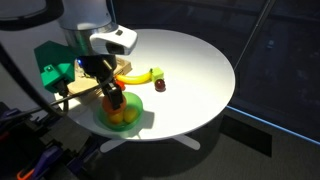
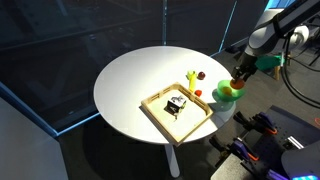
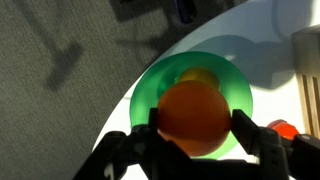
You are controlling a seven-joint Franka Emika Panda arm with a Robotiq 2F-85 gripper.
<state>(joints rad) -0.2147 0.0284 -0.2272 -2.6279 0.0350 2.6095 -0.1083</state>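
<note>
Orange ball [image 3: 193, 118] clamped between jaws, above green bowl [image 3: 150, 92].

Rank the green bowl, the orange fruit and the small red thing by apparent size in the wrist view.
Largest: green bowl.
Next: orange fruit, though its nearness to the camera inflates it.
Smallest: small red thing, only partly visible.
</note>
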